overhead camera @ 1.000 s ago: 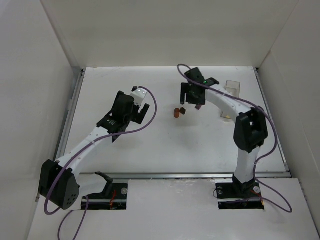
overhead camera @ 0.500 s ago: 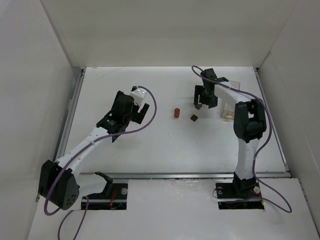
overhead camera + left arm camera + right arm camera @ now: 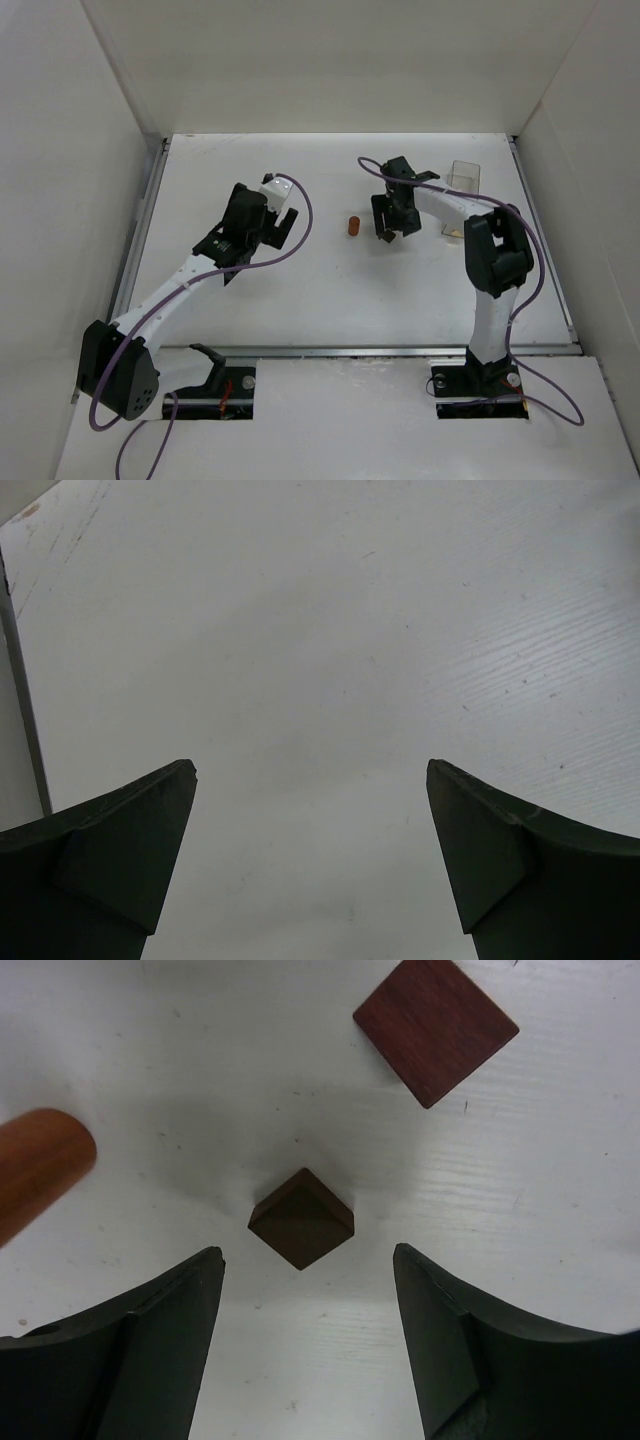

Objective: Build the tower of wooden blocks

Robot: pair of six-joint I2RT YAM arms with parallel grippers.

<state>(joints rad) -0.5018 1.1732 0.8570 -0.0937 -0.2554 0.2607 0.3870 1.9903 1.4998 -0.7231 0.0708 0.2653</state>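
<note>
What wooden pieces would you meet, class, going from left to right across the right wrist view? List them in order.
orange-brown cylinder → small dark brown cube → reddish-brown square block

The white table (image 3: 180, 1050) under my right fingers (image 3: 150, 1350) carries a small dark brown cube (image 3: 301, 1217) just ahead of the gap between them. An orange-brown cylinder (image 3: 40, 1165) lies to their left. A flat reddish-brown square block (image 3: 436, 1028) rests farther ahead, to the right. A clear plastic container (image 3: 463, 178) stands well apart from them.
</note>
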